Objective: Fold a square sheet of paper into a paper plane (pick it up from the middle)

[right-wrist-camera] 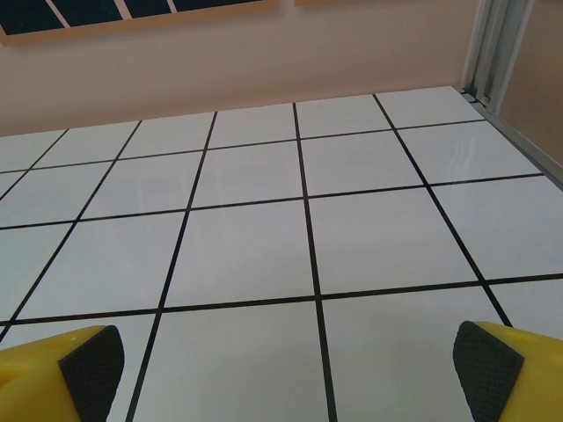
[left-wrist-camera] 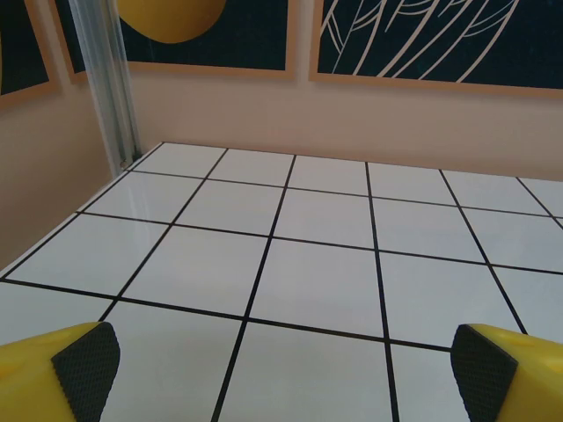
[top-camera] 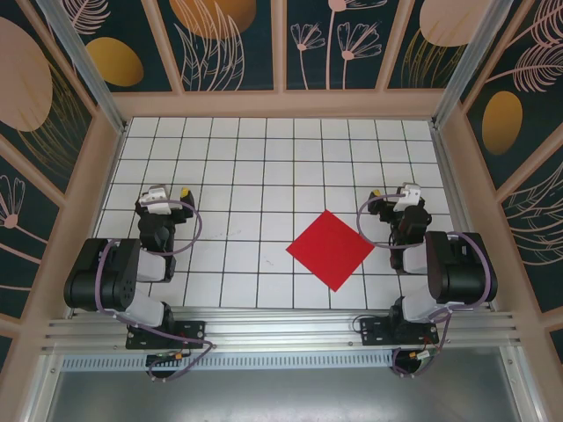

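The square sheet of paper (top-camera: pixel 331 249) is bright red and lies flat on the white grid table (top-camera: pixel 255 167), turned like a diamond, right of centre near the front. No crease shows in it. My right gripper (top-camera: pixel 393 194) stands just right of the sheet's right corner, open and pointing at the back wall. My left gripper (top-camera: pixel 170 192) is far to the left, also open. In the left wrist view the left gripper (left-wrist-camera: pixel 283 362) has its yellow fingers (left-wrist-camera: pixel 86 359) spread wide over bare tiles. The right gripper (right-wrist-camera: pixel 290 365) looks the same, with nothing between its pads (right-wrist-camera: pixel 92 369).
Tan walls with dark floral panels (top-camera: pixel 220 35) enclose the table on three sides. Aluminium posts (left-wrist-camera: pixel 110 83) (right-wrist-camera: pixel 493 48) stand in the back corners. A metal rail (top-camera: pixel 281 330) with both arm bases runs along the near edge.
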